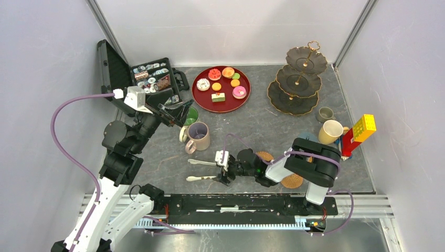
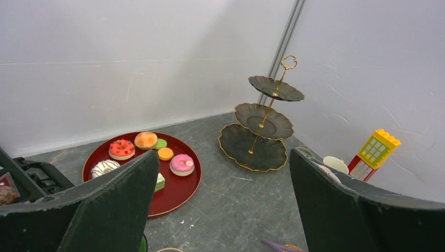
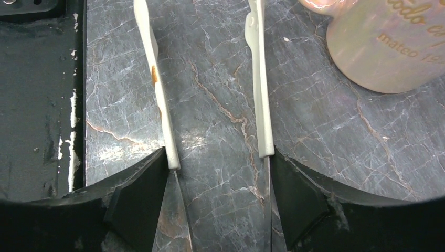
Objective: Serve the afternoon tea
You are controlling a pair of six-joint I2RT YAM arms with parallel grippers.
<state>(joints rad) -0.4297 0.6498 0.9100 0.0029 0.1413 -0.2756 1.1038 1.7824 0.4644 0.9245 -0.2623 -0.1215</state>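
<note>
The right tool [image 3: 218,205] is spread around white tongs [image 3: 210,84] beside the beige mug [image 3: 388,42]. The left wrist view shows the left tool [image 2: 220,210] spread too. Near the mug, toy cakes [image 1: 220,84] fill the red tray [image 1: 202,102].

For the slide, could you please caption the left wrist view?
Open left fingers frame the cakes on a red tray beside the empty stand.

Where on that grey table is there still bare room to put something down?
Bare stone lies between the red tray and the tiered stand, reaching toward the arms. It is crowded at right by the yellow mug and toy blocks, and around the beige mug.
</note>
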